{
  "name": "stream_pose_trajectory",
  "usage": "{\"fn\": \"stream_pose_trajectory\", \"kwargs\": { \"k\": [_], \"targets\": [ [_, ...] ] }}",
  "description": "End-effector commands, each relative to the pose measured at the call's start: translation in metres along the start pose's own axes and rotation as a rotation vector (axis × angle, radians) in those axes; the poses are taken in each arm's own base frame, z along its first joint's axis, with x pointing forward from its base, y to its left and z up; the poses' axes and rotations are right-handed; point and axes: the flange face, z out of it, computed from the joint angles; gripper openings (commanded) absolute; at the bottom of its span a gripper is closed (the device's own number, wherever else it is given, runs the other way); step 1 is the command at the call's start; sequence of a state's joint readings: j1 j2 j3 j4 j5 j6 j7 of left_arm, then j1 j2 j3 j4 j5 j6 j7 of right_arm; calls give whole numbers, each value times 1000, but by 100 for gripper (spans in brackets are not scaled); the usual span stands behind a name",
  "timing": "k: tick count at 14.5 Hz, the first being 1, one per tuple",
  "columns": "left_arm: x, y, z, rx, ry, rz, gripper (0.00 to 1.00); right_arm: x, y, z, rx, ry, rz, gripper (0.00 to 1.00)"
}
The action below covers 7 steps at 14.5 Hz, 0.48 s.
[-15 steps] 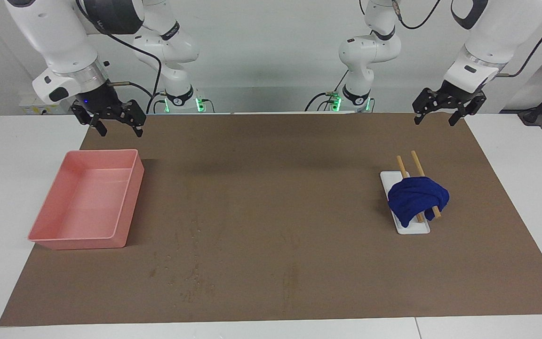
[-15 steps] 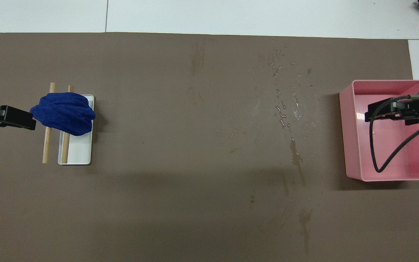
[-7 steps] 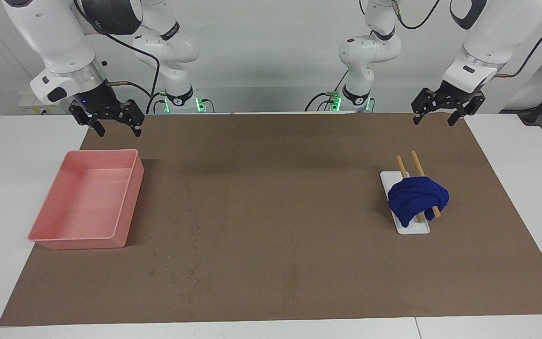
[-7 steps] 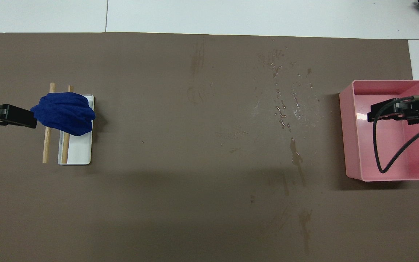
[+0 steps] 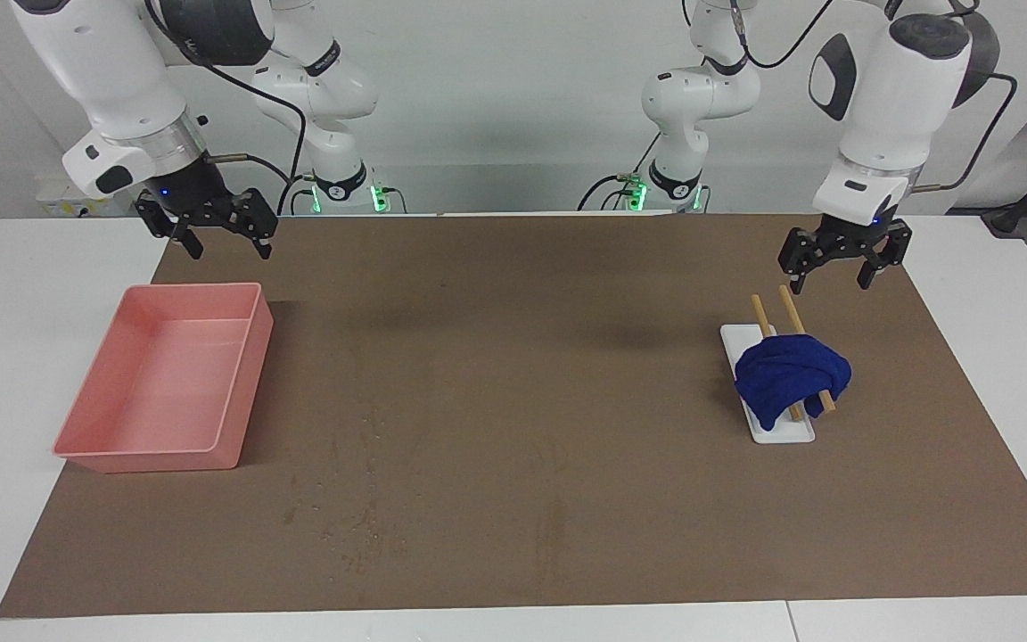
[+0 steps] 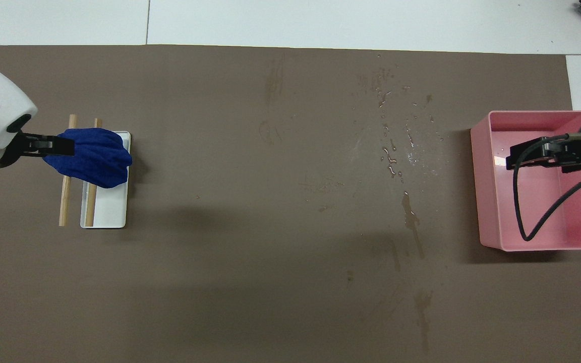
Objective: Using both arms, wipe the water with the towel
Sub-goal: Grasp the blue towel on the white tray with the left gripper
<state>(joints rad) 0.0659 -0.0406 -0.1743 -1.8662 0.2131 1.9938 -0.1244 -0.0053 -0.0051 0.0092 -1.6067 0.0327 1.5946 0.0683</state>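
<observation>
While the towel [image 5: 792,377] lay bunched across two wooden sticks [image 5: 790,314] and a small white tray [image 5: 784,432] toward the left arm's end of the brown mat [image 5: 513,374], the left gripper [image 5: 834,267] hung in the air above the mat, over the towel, with its fingers spread and nothing between them. It stood clear of the towel, which rested lower down and touched neither finger. In the overhead view the left gripper [image 6: 51,146] overlapped the towel's [image 6: 94,159] edge, yet the facing view showed a gap between them.

The right gripper [image 5: 221,239] waited above the mat's edge at the right arm's end of the table, over the pink tray, its fingers also spread and empty. Water droplets [image 6: 391,151] and damp streaks lay on the mat between the towel and the pink tray [image 6: 487,201], closer to the tray and well apart from the towel.
</observation>
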Motion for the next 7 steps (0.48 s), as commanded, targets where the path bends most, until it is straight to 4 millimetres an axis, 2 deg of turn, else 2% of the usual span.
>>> {"fn": "stream_pose_trajectory", "kwargs": {
  "k": [1, 4, 7],
  "targets": [
    [13, 19, 51, 67, 23, -41, 100, -1, 4, 2, -15, 11, -8, 100],
    [15, 28, 94, 86, 51, -97, 100, -1, 2, 2, -16, 6, -11, 100],
    [8, 30, 122, 128, 85, -128, 100, -2, 2, 3, -16, 2, -14, 100]
  ]
}}
